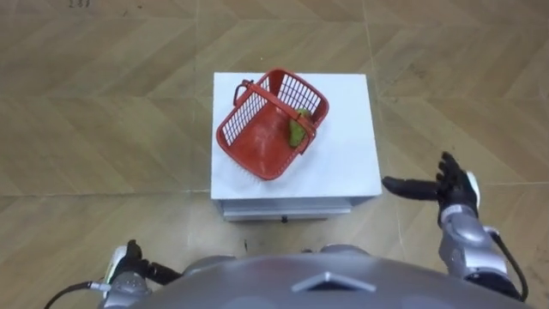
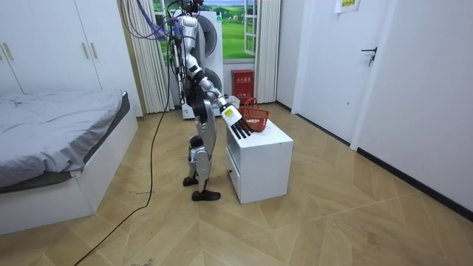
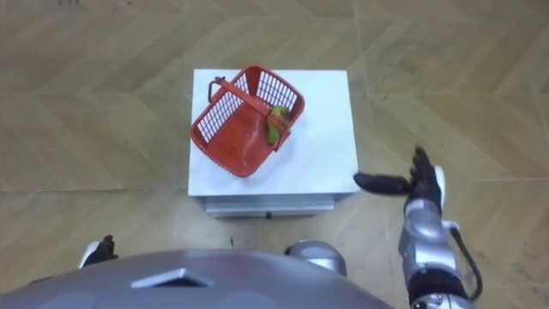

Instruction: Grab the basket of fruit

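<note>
A red wire fruit basket [image 1: 257,142] sits slanted on the left half of a white bedside cabinet [image 1: 347,154], with a green fruit [image 1: 297,130] lying against its right wall. The basket's handle stands up across the middle. My right hand [image 1: 439,189] hovers open to the right of the cabinet, beyond its front right corner, fingers straight and pointing forward and down, thumb pointing left, well apart from the basket. My left hand [image 1: 129,260] hangs low at my left side. In the room view I stand upright facing the cabinet [image 2: 259,159], right hand [image 2: 241,131] held out beyond its right side, well apart from the basket [image 2: 253,117].
Herringbone wood floor surrounds the cabinet. A drawer front [image 1: 287,209] faces me. In the room view a bed [image 2: 52,140] stands at the left, a wardrobe [image 2: 44,52] behind it, and a door [image 2: 369,66] at the right.
</note>
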